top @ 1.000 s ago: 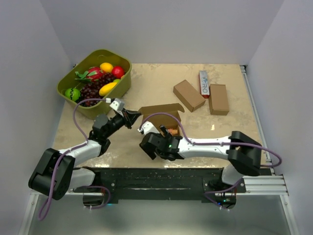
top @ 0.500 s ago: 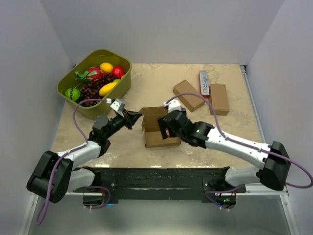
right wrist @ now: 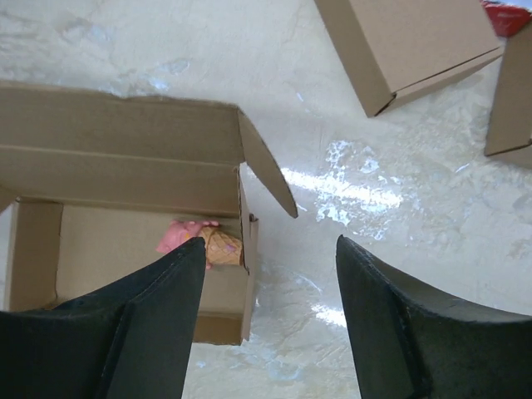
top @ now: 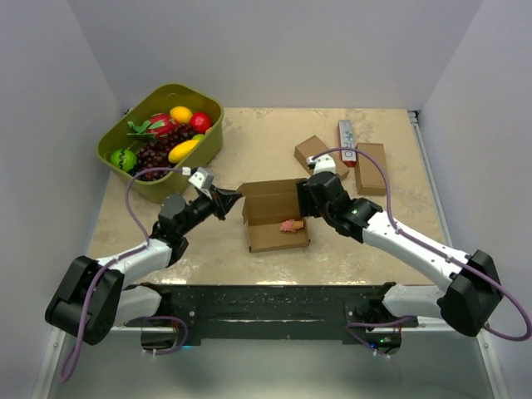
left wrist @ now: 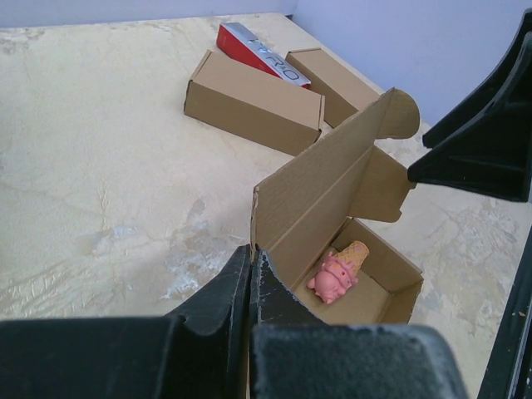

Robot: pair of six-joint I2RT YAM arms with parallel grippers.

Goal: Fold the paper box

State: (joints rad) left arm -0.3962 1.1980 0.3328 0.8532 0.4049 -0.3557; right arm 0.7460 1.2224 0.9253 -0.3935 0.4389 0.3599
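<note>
— When you look from above, where is the paper box point(top: 274, 214)?
— In the middle of the surface point(top: 208, 243), lid raised; the left fingers point(top: 229, 200) meet its left end.
— And the left wrist view?
— They're closed, pinching the lid's corner; a pink toy point(left wrist: 335, 273) lies inside.
— Right wrist?
— The right fingers point(right wrist: 158, 324) stand apart, straddling the box's right wall, gripping nothing.

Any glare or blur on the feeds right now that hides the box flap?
Right wrist: a white glare patch on the table just right of the paper box, but its side flap is readable. Left wrist: the left fingers are a dark, blurred mass across the bottom, while the box interior is sharp. Top external: even light, soft shadows, no blur.
</note>
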